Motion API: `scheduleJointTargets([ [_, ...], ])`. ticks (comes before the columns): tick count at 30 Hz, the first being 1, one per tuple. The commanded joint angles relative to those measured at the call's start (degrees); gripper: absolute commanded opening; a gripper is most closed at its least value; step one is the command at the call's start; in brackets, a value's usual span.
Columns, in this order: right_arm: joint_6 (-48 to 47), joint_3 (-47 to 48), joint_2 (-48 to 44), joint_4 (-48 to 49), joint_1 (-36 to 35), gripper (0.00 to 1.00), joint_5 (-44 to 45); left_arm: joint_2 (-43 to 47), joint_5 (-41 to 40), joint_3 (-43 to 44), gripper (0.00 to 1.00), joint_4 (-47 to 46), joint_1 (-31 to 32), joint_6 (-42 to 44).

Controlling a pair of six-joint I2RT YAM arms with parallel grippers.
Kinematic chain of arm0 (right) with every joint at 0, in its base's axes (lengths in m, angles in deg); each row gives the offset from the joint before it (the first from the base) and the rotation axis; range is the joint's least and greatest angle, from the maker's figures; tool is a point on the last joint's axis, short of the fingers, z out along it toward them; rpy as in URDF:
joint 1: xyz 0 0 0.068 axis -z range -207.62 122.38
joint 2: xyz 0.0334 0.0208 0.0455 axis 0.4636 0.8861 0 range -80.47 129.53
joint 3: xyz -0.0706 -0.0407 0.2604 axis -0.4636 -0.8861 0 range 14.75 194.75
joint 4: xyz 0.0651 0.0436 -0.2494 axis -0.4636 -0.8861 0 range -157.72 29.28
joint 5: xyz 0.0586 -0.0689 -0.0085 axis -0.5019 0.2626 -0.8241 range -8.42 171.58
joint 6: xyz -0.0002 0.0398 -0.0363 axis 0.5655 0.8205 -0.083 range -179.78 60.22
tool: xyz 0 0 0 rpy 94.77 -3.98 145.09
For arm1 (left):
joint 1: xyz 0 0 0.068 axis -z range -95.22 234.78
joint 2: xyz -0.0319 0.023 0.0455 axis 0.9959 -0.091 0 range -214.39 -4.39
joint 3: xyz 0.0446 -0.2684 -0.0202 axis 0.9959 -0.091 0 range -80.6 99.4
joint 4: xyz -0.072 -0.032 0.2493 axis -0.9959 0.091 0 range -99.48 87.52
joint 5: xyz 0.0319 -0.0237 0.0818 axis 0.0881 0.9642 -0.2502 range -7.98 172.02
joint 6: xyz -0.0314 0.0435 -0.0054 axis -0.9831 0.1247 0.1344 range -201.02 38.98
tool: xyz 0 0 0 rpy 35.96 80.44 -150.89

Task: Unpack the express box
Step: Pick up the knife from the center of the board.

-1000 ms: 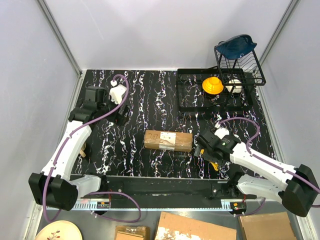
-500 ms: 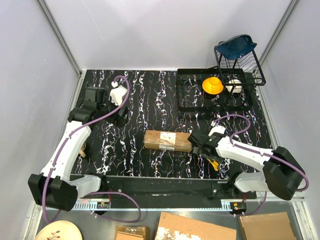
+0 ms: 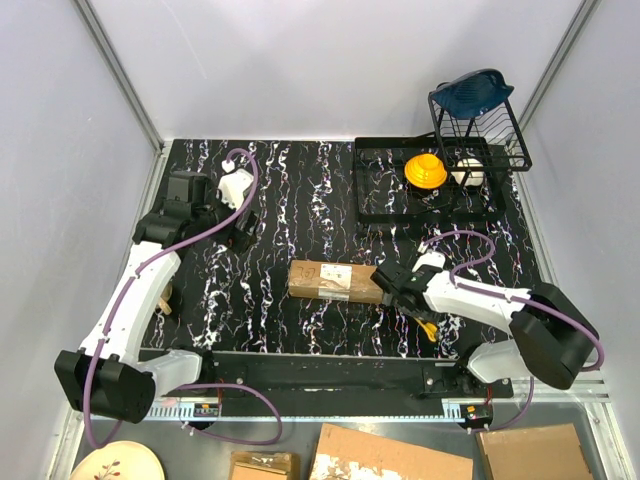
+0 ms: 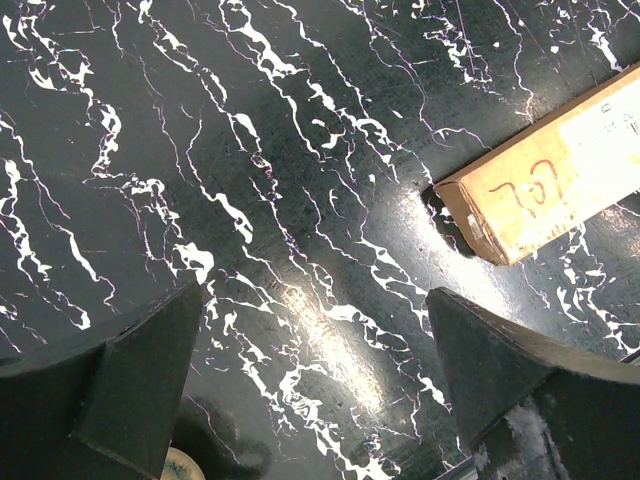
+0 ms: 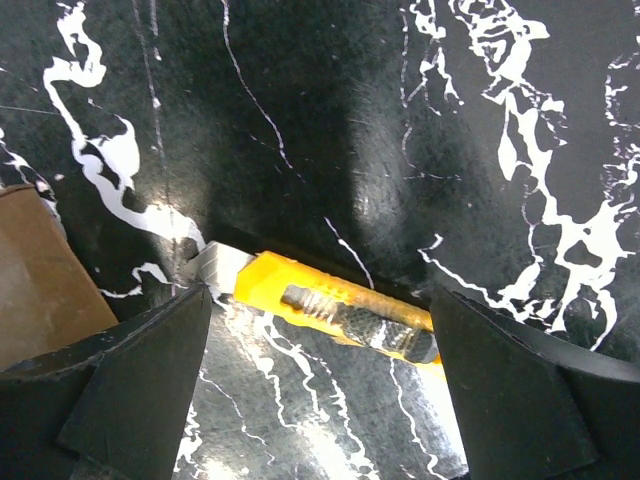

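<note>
The express box (image 3: 336, 281) lay mid-frame on the worktop (image 3: 290, 185). I had my right hand (image 5: 320, 340) spread astride the utility knife (image 5: 335, 312) just right of it, my left hand (image 4: 315, 350) spread at upper left.

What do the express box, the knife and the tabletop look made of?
Express box: matte brown cardboard, white label on top. Knife: seemingly yellow plastic body, bare metal blade tip. Tabletop: glossy black with white veins and glare spots; marble or an imitation.

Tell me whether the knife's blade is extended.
Extended: a bare metal blade sticks out of the yellow utility knife body.
</note>
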Motion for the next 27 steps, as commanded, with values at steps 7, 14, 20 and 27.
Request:
scheduleJointTargets([
  [7,3.5,0.7,3.4,1.4,0.2,0.73,2.3,1.3,1.3,3.9,0.99,1.5,0.0,1.0],
  [14,3.5,0.2,2.4,2.1,0.2,0.48,1.0,1.3,1.6,3.9,0.99,1.4,0.0,0.3],
  [20,2.6,0.9,3.6,3.5,0.2,0.3,-0.2,1.2,1.4,4.2,0.99,1.5,0.2,0.3],
  [27,2.5,0.3,5.4,5.3,0.2,0.09,-2.4,1.3,1.4,4.1,0.99,1.4,0.2,0.2],
])
